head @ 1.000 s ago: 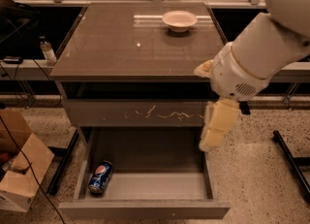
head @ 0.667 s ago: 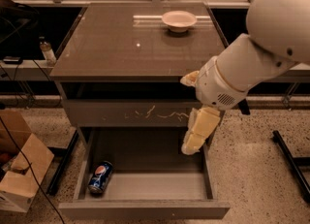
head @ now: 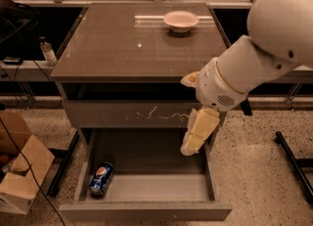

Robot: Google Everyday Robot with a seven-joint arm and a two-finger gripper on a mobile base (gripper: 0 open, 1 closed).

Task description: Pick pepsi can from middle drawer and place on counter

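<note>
The pepsi can [head: 101, 178] lies on its side in the front left corner of the open middle drawer [head: 156, 187]. My gripper [head: 196, 134] hangs pointing down over the drawer's right rear part, just in front of the scratched drawer front above. It is well to the right of the can and apart from it, with nothing seen in it. The counter [head: 127, 49] is the glossy top of the cabinet above.
A white bowl [head: 181, 20] stands at the counter's back, just right of centre. A small clear bottle [head: 47, 51] stands on a ledge to the left. The closed drawer front with pale scratches [head: 142, 115] is above the open drawer. A cardboard box [head: 19, 171] lies on the floor left.
My arm has swung to the left, and the gripper has moved left from the drawer's right edge to above its right rear part. The can has not moved.
</note>
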